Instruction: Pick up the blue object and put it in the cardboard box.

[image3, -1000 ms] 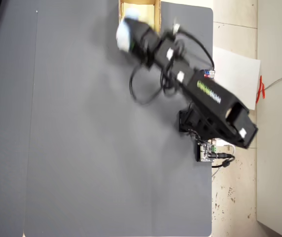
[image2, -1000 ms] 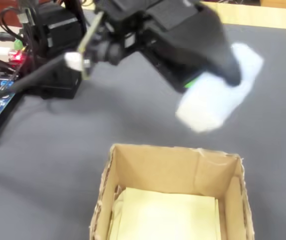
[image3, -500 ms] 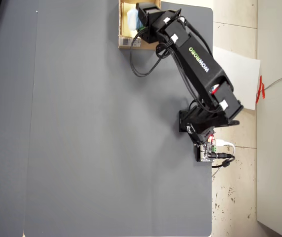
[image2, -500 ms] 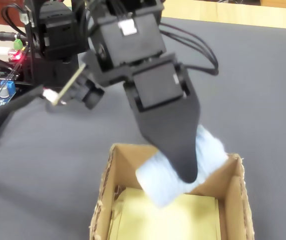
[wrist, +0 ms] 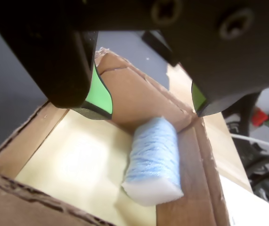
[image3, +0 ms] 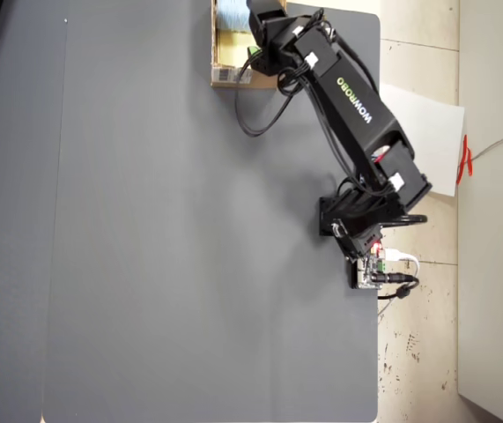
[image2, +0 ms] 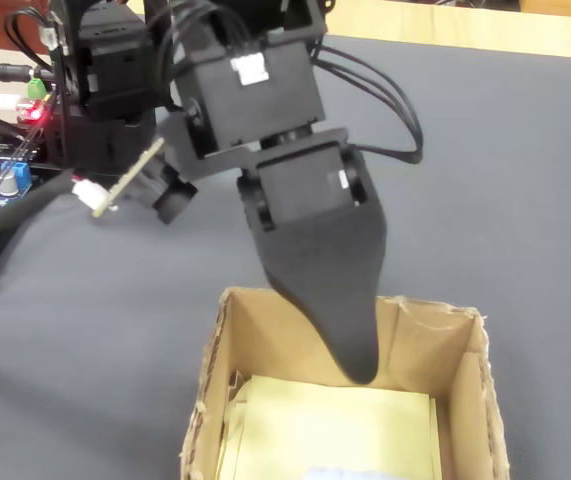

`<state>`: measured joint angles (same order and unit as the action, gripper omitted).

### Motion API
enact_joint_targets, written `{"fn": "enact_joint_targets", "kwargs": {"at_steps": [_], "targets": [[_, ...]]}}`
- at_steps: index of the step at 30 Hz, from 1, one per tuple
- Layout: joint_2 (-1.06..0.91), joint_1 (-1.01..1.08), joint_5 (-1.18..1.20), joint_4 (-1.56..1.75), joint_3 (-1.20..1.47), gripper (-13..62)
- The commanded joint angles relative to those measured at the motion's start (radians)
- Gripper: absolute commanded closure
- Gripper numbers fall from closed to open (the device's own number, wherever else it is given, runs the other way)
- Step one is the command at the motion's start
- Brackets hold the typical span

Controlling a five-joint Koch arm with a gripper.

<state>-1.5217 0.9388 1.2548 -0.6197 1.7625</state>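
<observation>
In the wrist view, the black gripper with green pads [wrist: 146, 106] is hanging with its jaws spread wide and nothing between them. The pale light-blue ribbed soft block [wrist: 154, 157] is lying below, inside the tan cardboard box [wrist: 12, 150], its long axis running along the box's right-hand wall and touching it.

In the fixed view, one black finger is dipping just past the box's far rim; only a sliver of the block is showing at the bottom edge.

In the overhead view, the arm is reaching over the box at the table's top edge, suggesting a plain lift clear is left.
</observation>
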Motion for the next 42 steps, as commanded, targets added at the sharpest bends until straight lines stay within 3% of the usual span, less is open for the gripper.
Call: {"fn": "enact_joint_targets", "kwargs": {"at_steps": [1, 11, 21, 31, 42], "targets": [[-0.040, -0.006, 0.078, 0.120, -0.081, 16.0], [-0.179, -0.207, 0.471, 0.413, 0.081, 15.6], [-0.437, -0.563, 0.675, 0.724, 0.518, 14.4], [-0.586, -0.821, 0.666, 0.735, 0.808, 14.7], [-0.715, -0.856, 0.666, 0.733, 1.075, 14.7]]}}
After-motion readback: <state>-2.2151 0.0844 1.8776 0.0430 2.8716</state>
